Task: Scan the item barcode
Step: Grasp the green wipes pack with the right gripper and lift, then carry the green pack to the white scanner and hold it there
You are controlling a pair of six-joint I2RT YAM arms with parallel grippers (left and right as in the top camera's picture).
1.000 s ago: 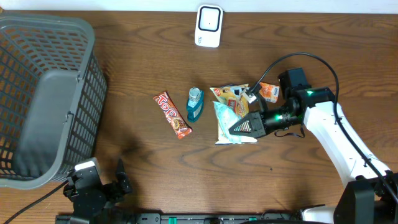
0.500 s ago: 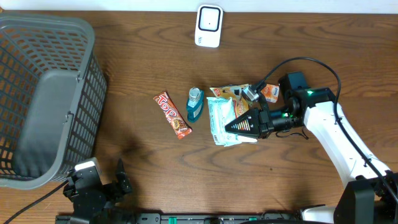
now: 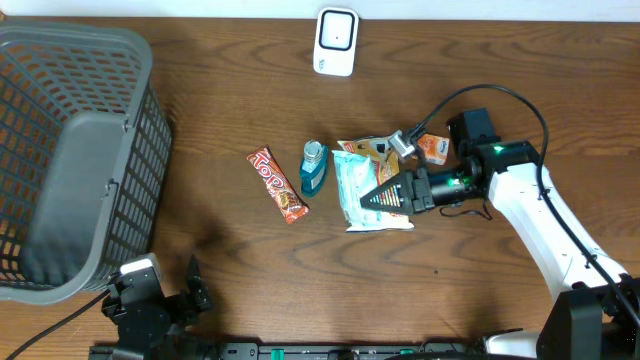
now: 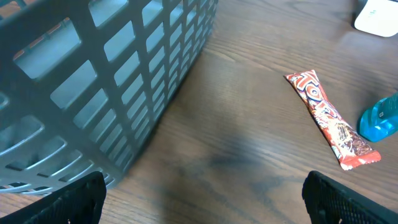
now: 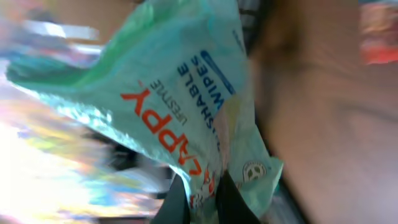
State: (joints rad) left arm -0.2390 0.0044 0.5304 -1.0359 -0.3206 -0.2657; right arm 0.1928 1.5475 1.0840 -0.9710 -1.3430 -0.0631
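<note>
My right gripper [image 3: 374, 198] is shut on the edge of a pale green wipes pack [image 3: 355, 185], holding it high above the table's middle. In the right wrist view the pack [image 5: 180, 93] fills the frame, with orange and blue print facing the camera, and its lower edge is pinched between the dark fingertips [image 5: 233, 200]. No barcode shows on it. A white scanner [image 3: 335, 42] stands at the table's far edge. My left gripper [image 4: 205, 208] is open over bare wood at the front left, with nothing between its fingers.
A grey mesh basket [image 3: 70, 160] fills the left side. A red candy bar [image 3: 276, 184] and a blue bottle [image 3: 313, 167] lie left of the wipes pack. An orange snack bag [image 3: 372, 150] and a small orange packet [image 3: 432, 148] lie behind it.
The right gripper has carried the wipes pack slightly left and toward the back, turning it. The left arm has not moved.
</note>
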